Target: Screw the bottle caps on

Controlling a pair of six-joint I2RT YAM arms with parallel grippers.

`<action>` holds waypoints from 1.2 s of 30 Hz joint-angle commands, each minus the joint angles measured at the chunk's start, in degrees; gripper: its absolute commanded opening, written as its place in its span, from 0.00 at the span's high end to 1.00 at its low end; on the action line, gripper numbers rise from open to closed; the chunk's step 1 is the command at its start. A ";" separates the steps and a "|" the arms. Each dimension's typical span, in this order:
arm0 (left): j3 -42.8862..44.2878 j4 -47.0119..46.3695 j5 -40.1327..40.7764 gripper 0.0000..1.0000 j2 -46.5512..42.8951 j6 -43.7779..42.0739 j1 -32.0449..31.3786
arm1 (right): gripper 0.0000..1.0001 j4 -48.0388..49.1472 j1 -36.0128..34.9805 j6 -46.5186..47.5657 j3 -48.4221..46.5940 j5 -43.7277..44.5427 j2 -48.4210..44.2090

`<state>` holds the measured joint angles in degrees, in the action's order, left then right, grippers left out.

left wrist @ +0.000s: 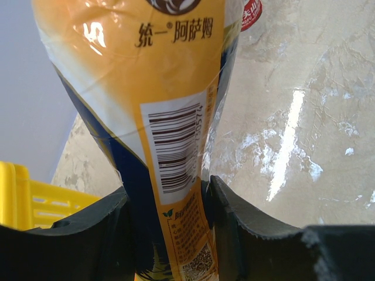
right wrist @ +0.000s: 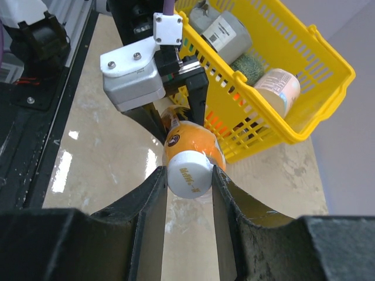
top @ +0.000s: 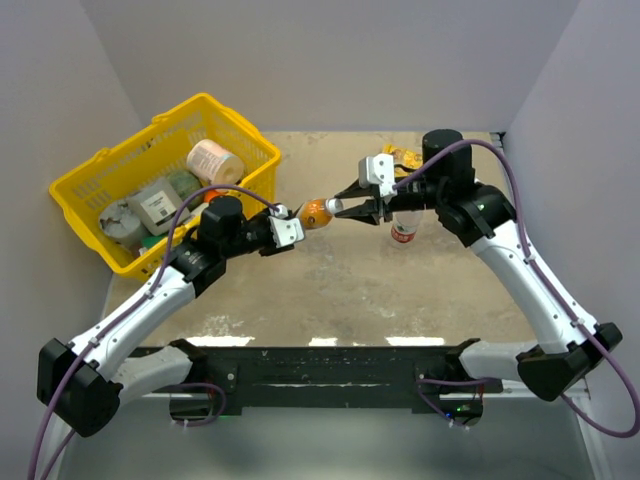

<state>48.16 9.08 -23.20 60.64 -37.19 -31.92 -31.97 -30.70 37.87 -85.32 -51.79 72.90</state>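
An orange-labelled bottle (top: 316,213) hangs on its side above the table, between the two arms. My left gripper (top: 293,222) is shut on its lower body (left wrist: 164,88), one black finger on each side of the barcode. A white bottle cap (right wrist: 189,172) sits at the bottle's mouth (top: 333,206). Both fingers of my right gripper (right wrist: 189,178) press on that cap, and the gripper (top: 342,207) meets the bottle end-on from the right. The bottle's orange shoulder (right wrist: 193,143) shows just behind the cap.
A yellow basket (top: 95,165) (right wrist: 328,64) holding several containers stands at the back left, close behind the left gripper. A second bottle with a red label (top: 402,232) stands upright under the right arm. A yellow snack bag (top: 405,157) lies at the back.
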 commanded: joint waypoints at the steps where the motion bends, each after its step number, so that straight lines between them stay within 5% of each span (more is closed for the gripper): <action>1: 1.58 -1.87 0.00 1.00 0.00 -0.16 -0.25 | 0.68 -3.63 0.11 3.97 -2.31 2.83 0.31; 12: 1.06 -2.75 -0.09 1.00 -0.35 0.19 -0.16 | 0.68 0.15 0.03 2.74 -0.81 7.32 1.36; 30: -0.17 -4.33 1.40 1.00 -0.97 -8.33 -0.16 | 0.66 -5.21 0.11 3.44 -3.88 0.64 5.23; 36: -3.43 -11.63 5.18 1.00 -2.11 -7.99 -0.25 | 0.66 -5.75 0.03 2.83 -3.29 -0.51 4.54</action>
<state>46.00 6.72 -18.72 60.23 -43.13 -31.83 -37.54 -30.09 42.00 -88.18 -49.67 78.65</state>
